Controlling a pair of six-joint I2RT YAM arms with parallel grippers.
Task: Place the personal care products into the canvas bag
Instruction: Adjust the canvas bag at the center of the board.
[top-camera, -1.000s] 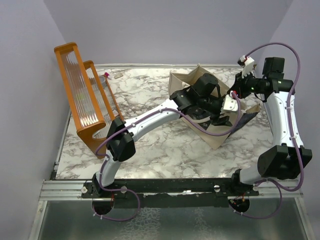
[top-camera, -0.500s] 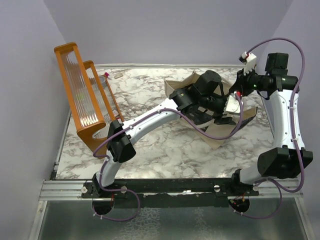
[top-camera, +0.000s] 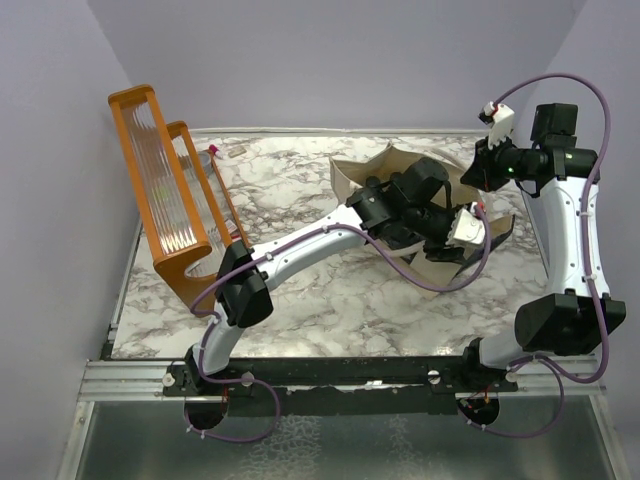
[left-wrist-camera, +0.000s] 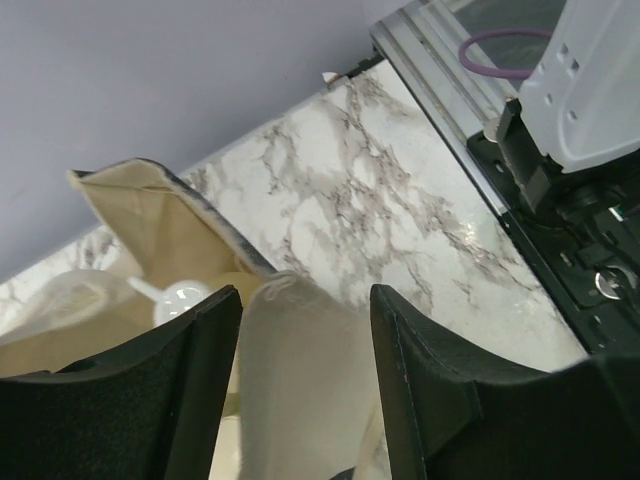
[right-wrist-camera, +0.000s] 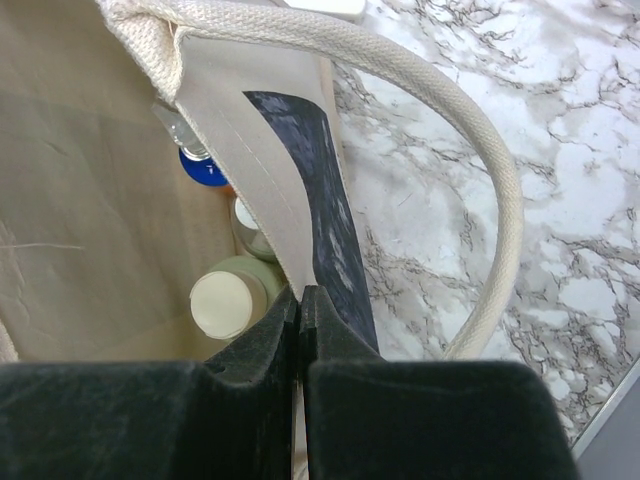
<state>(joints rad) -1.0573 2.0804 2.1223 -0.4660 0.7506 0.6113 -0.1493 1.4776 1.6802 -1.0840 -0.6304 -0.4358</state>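
Canvas bag (right-wrist-camera: 90, 200) rim in right claw (right-wrist-camera: 300, 297)

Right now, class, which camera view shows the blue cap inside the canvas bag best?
The right wrist view: the blue cap shows clearly inside the canvas bag. In the top external view the left arm covers it; the left wrist view shows only cloth and a pump top.

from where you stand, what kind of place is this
Probably a robot test cell in a lab, not a home: a marble-patterned tabletop boxed in by plain lilac walls, with the left arm and right arm bolted to a metal rail at its near edge.
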